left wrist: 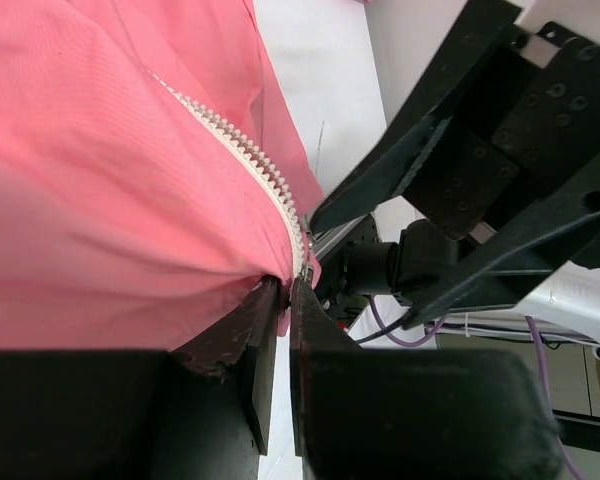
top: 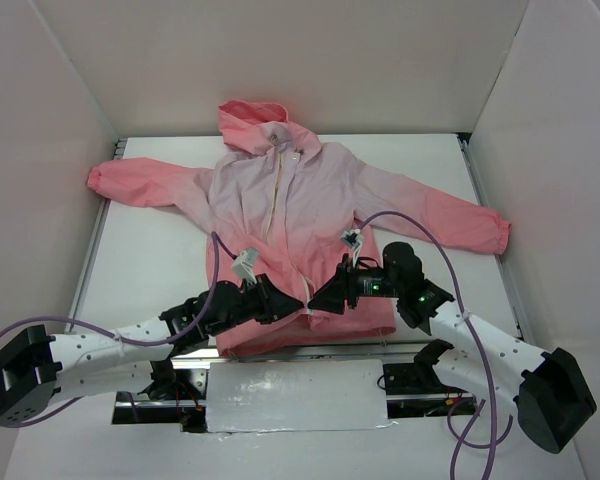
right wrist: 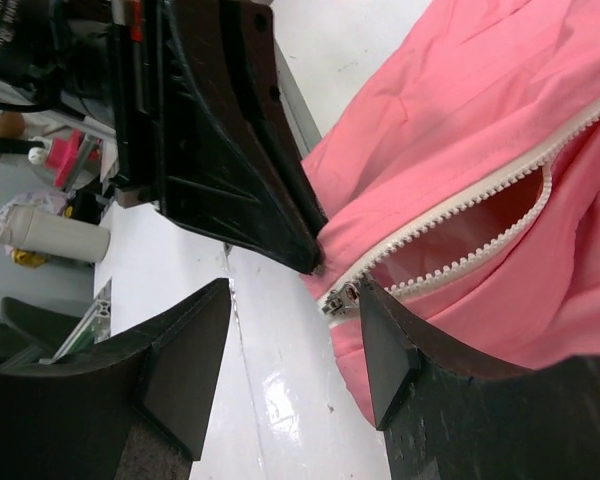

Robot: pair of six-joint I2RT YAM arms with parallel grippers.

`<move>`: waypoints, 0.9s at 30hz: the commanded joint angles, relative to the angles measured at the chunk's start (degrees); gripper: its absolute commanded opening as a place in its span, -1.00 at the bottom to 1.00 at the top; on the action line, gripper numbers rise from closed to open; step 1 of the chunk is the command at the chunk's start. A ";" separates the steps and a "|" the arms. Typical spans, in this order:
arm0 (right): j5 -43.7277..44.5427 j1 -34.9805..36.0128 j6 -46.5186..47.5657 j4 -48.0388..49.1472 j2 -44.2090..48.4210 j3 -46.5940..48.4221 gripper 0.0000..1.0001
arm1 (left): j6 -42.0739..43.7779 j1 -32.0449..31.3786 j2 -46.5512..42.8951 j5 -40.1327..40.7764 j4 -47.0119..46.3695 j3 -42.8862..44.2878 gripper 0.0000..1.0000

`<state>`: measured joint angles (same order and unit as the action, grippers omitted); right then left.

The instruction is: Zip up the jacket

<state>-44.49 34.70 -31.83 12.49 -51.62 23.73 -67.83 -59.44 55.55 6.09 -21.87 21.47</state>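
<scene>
Looking down, we have the jacket (top: 320, 200) spread front-up on the table (top: 150, 260), hood at the far end of the zipper (left wrist: 242, 148), hem at its near end by the arm bases. And both arms meet right at that near end! We see the left gripper (top: 292, 305) all but closed, its fingers (left wrist: 263, 335) pinching the coral fabric at the foot of the zipper, just beside the teeth. Across the zipper from it, the right gripper (right wrist: 292, 290) gapes wide and grips nothing, with the slider (right wrist: 333, 300) lying between its fingers (right wrist: 390, 350), close to one of them. Just up the zipper from the slider we can see the two rows of teeth parted, pink fabric showing in the gap.
</scene>
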 commanded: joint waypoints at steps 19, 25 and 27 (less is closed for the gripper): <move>-0.33 1.16 0.11 6.84 -0.50 -3.16 -0.16 | -0.28 0.03 1.14 -0.46 -3.71 3.05 -1.00; 0.63 1.86 0.02 6.93 -0.59 -3.68 -0.30 | -0.37 0.03 0.97 -0.29 -3.62 3.05 -1.00; 0.98 2.04 0.19 6.67 -0.50 -3.86 -0.31 | -0.37 0.03 0.88 -0.11 -3.53 2.96 -1.00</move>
<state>-44.10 36.01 -32.27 16.71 -52.23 20.27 -67.83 -59.44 56.29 6.09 -21.89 21.89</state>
